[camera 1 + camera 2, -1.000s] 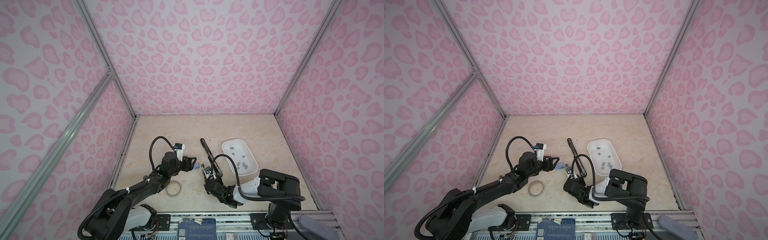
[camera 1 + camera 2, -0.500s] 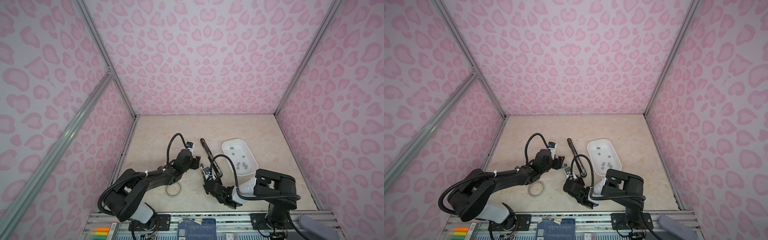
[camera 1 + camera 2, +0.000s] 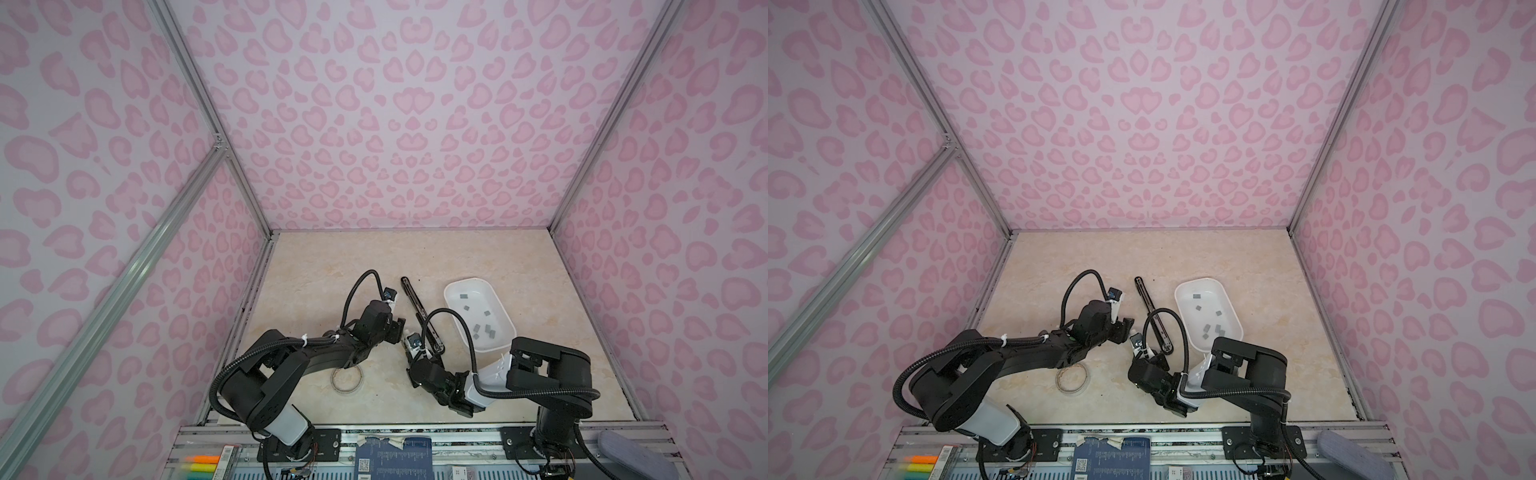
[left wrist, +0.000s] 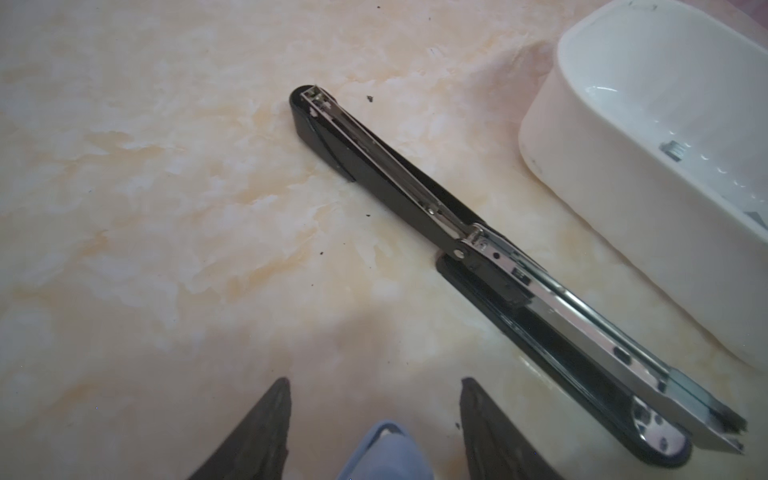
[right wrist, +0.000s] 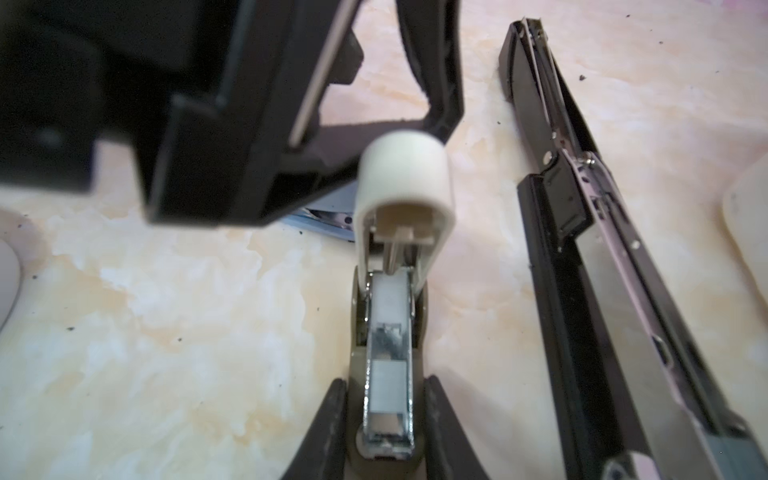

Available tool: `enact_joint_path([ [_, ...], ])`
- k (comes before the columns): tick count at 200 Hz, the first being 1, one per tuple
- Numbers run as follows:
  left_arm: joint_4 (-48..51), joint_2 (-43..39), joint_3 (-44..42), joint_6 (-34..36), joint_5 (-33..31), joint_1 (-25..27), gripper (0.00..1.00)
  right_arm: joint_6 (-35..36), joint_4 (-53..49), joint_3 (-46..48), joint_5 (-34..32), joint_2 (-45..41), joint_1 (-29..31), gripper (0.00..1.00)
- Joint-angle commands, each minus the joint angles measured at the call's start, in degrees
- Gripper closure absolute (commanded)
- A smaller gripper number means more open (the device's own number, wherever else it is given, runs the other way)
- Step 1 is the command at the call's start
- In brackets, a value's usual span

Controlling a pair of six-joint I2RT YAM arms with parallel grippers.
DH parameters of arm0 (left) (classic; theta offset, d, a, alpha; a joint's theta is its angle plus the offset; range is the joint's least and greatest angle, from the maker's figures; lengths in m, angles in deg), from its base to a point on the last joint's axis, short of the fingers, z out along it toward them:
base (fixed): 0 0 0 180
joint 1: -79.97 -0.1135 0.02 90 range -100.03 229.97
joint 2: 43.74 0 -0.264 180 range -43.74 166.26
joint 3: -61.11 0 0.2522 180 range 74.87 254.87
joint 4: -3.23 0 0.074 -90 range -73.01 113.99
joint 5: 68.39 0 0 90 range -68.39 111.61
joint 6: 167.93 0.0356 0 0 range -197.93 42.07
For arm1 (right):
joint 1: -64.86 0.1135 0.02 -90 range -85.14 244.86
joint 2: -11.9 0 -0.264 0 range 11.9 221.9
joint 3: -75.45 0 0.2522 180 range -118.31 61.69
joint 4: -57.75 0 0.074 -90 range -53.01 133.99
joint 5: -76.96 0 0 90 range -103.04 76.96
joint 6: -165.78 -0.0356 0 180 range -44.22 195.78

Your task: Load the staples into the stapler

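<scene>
Grip confirmed: right claw (image 5: 384, 380) pinches the small stapler (image 5: 390, 332) by its base, white lid (image 5: 401, 174) raised. Left claw (image 4: 375, 380), prongs spread and empty, has swung in from the left to that lid; a lid move looks next. Beyond, the long black stapler (image 4: 415, 195) lies open. Staples (image 3: 482, 330) remain in the white tray (image 3: 448, 296), farthest.

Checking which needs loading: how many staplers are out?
3: long black stapler, opened, beside the white tray; small beige stapler in the right gripper; light blue stapler, mostly hidden, at the left gripper.
</scene>
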Motion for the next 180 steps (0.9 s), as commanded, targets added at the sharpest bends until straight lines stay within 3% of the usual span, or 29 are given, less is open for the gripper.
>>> enact_joint_path([
  [1, -3.66, -0.66, -0.87, 2.29, 3.09, 0.38, 0.35, -1.09, -4.49, 0.59, 3.85, 0.64, -0.16, 0.81],
  [59, -6.6, -1.89, -3.51, 4.78, 7.47, 0.75, 0.36, -2.02, -3.3, 1.82, 3.24, -0.11, -0.63, 0.77],
  [108, -6.45, -4.01, -4.52, 4.51, 5.84, 0.87, 0.36, -1.05, -3.65, 3.9, 2.57, -4.87, -0.4, 0.58],
  [136, -6.5, -5.48, -5.28, 4.64, 4.98, 0.97, 0.36, 0.5, -5.33, 4.72, 1.27, -9.68, 0.42, 0.53],
  [155, -6.61, -6.55, -5.78, 4.54, 4.65, 0.98, 0.36, 1.56, -6.83, 4.76, 0.27, -12.97, 1.26, 0.52],
  [180, -7.17, -8.0, -6.77, 4.69, 5.0, 1.01, 0.36, 2.94, -8.91, 4.41, -0.63, -17.48, 1.64, 0.65],
])
